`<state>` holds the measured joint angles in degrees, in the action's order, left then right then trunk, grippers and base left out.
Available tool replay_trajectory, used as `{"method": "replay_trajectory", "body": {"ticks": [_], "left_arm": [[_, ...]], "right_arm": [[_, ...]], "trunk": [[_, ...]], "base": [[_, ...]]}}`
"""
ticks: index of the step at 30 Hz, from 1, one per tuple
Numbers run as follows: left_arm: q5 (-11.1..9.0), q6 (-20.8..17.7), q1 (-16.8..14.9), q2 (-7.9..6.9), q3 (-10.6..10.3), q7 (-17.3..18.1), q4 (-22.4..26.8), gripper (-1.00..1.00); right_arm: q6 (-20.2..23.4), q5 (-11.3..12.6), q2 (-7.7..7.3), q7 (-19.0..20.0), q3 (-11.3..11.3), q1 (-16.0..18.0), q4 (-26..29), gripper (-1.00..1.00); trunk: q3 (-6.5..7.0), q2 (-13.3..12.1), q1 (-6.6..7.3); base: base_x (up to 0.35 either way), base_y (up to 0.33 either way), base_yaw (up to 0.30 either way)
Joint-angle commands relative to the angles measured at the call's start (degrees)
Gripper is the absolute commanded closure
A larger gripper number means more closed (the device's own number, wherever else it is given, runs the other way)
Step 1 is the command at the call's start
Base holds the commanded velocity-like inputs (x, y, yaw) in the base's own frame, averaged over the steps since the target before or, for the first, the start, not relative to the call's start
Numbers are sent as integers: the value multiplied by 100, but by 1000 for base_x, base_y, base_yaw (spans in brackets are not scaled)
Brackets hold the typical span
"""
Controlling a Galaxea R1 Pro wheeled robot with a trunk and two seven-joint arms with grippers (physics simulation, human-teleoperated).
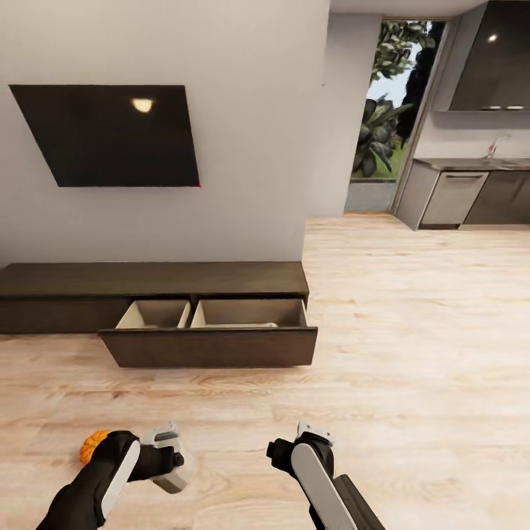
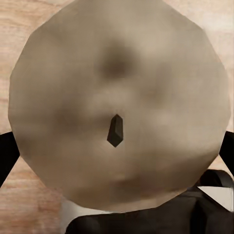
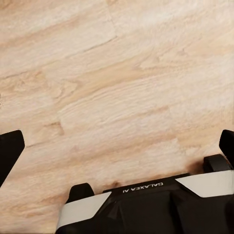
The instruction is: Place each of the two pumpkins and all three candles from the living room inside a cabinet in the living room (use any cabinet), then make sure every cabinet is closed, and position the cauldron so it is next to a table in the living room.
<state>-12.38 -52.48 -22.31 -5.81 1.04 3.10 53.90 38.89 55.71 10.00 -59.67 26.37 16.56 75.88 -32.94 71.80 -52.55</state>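
- My left gripper [image 2: 117, 146] is clamped on a candle [image 2: 117, 105]: seen from my left wrist, its pale beige round end with a short dark wick fills the space between my two dark fingertips [image 2: 6, 156], which press its sides.
- From my head camera the left gripper [image 1: 165, 460] hangs low over the wood floor [image 1: 412, 353], well short of the cabinet [image 1: 154, 283].
- A pumpkin [image 1: 93, 445] shows as a bright orange patch just beside my left forearm, on the side away from my right arm; I cannot tell whether it touches the floor.
- My right gripper [image 3: 117, 146] holds nothing; its fingers stand spread apart with bare floor planks between them.
- From my head the right gripper [image 1: 298, 442] also sits short of the cabinet, level with the left.
- The cabinet stands against the wall under a dark wall screen [image 1: 110, 136]. Its drawer [image 1: 210, 331] is pulled out toward me, showing a pale beige interior in two compartments.
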Motion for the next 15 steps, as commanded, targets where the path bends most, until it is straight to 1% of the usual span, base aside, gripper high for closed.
{"method": "replay_trajectory", "body": {"ticks": [1, 3, 4, 5, 6, 8, 11, 13, 14, 15], "left_arm": [[-2, -267, -37, -12, 4, -1, 224, 100], [2, -572, -78, -21, 8, -5, 801, 100], [5, -657, -88, -16, 9, -15, 1094, 100], [13, -687, -94, -13, 9, -27, 1221, 100], [71, -746, -100, 1, 2, -75, 1477, 100], [159, -752, -105, 17, 0, -123, 1614, 100], [210, -746, -112, 32, 1, -157, 1531, 100], [229, -704, -112, 98, -37, -177, 1396, 100], [247, -695, -109, 161, -45, -207, 1345, 100], [249, -687, -108, 184, -44, -227, 1315, 100]], "right_arm": [[15, 1, 0, -3, 6, 38, -21, -100], [82, 2, 0, -11, 17, 90, -39, -100], [134, 0, 0, -19, 17, 104, -40, -100], [161, -1, 0, -22, 17, 109, -36, -100], [231, -9, 0, -32, 17, 118, -21, -100], [284, -13, 0, -39, 17, 124, -15, -100], [314, -19, 0, -43, 12, 127, -37, -100], [317, -23, 0, -46, 13, 128, -51, -100], [316, -24, 0, -37, 17, 128, -58, -100], [315, -24, 0, -30, 20, 128, -60, -100]], "trunk": [[18, -42, 23], [54, -122, 67], [72, -162, 88], [90, -202, 110], [108, -242, 132], [143, -322, 176], [196, -443, 242], [232, -523, 286], [232, -523, 286], [232, -523, 286]], "base": [[0, 0, 282], [0, 0, 282], [0, 0, 282], [0, 0, 282], [0, 0, 274], [0, 0, 249], [0, 0, 100], [0, 0, 25], [0, 0, 10], [0, 0, 6]]}}
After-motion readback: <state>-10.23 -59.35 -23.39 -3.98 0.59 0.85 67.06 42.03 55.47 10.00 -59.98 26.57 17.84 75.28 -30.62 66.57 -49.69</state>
